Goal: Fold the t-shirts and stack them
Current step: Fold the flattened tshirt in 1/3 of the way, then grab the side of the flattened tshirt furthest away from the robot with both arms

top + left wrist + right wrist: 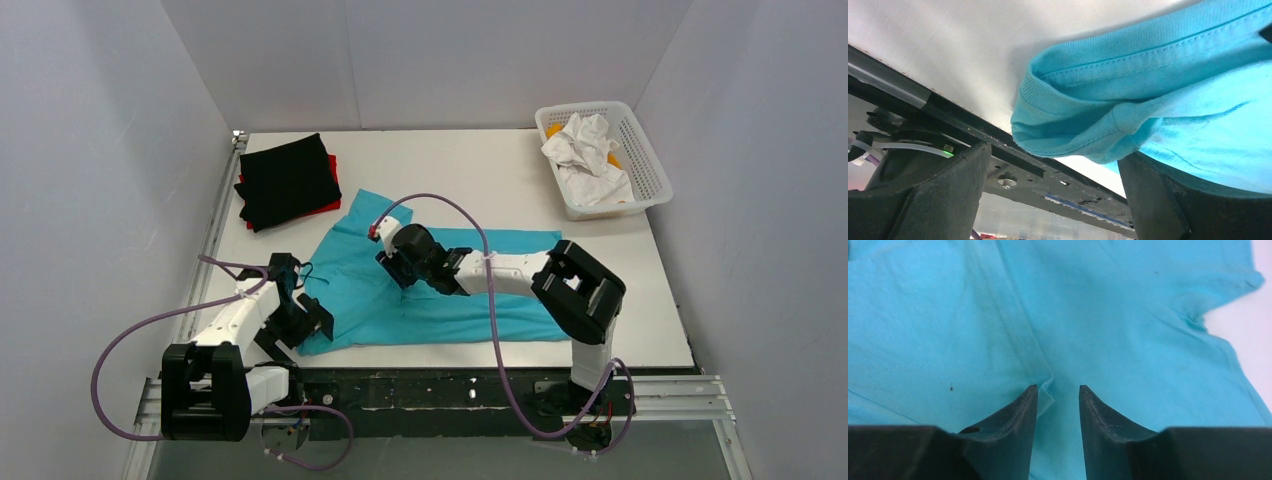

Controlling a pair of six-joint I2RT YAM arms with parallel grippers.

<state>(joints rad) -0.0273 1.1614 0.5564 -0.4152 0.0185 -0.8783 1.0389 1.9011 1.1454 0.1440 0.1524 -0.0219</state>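
Note:
The turquoise t-shirt [440, 290] lies spread and partly folded on the table's near middle. My right gripper [392, 262] hovers low over its left half. In the right wrist view the right gripper [1058, 390] has its jaws apart, with a folded hem edge [1047, 390] lying loose beside the left finger and nothing clamped. My left gripper [303, 300] stands wide open at the shirt's near-left corner. In the left wrist view that bunched corner [1073, 135] hangs just beyond the left gripper [1053, 167], ungripped. A folded black t-shirt [288, 180] rests on a folded red one [328, 207] at the back left.
A white mesh basket [650, 185] holding crumpled white cloth [585, 150] stands at the back right. The table's black front rail [1058, 172] runs just below the left gripper. White walls enclose the table on three sides.

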